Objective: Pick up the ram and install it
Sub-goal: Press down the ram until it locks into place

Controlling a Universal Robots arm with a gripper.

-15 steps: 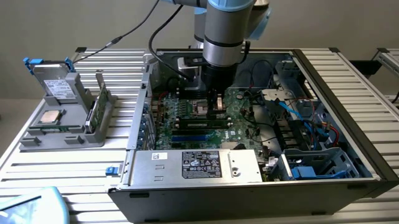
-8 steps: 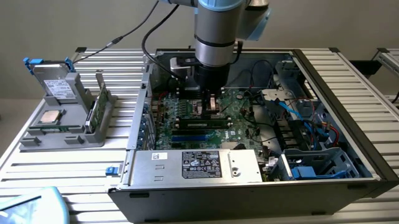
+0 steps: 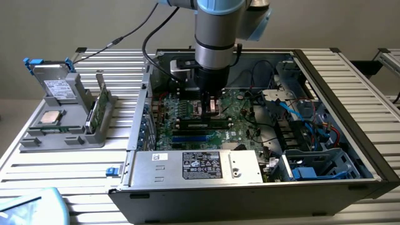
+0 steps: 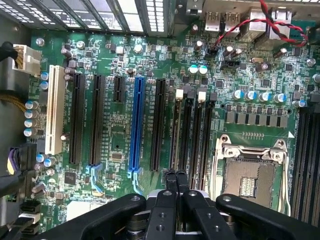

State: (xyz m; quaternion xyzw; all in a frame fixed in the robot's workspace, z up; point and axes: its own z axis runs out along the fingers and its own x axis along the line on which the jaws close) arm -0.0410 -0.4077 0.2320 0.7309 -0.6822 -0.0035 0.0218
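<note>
Exterior view: the arm (image 3: 216,33) reaches straight down into the open computer case (image 3: 350,93), which lies on a slatted metal surface (image 3: 56,164). Its pincer (image 3: 211,108) sits low over the motherboard (image 3: 240,119), near the middle of the case.

Outside the case, on the exterior view's left, a grey holder (image 3: 62,136) stands just beside the case wall. A green expansion card with a metal bracket stands on its long edge in the slot of the holder nearest the case, well apart from the pincer. A square silver processor chip (image 3: 50,117) lies flat in the same holder, farther from the case, and a drive (image 3: 55,84) leans in the holder's back corner.

Inside the case, a long dark bar (image 3: 201,124) runs across the board just below the pincer; whether it is a seated stick or a bare slot cannot be told.

Wrist view: the pincer (image 4: 176,174) is clenched, its two black fingers (image 4: 171,181) pressed together with nothing between them. The tips hang over the end of a group of narrow black memory slots (image 4: 192,135) on the motherboard (image 4: 115,145) – contact cannot be made out. The metal processor socket (image 4: 250,175) lies on one side of these slots and a long blue slot (image 4: 135,125) on the other.
</note>
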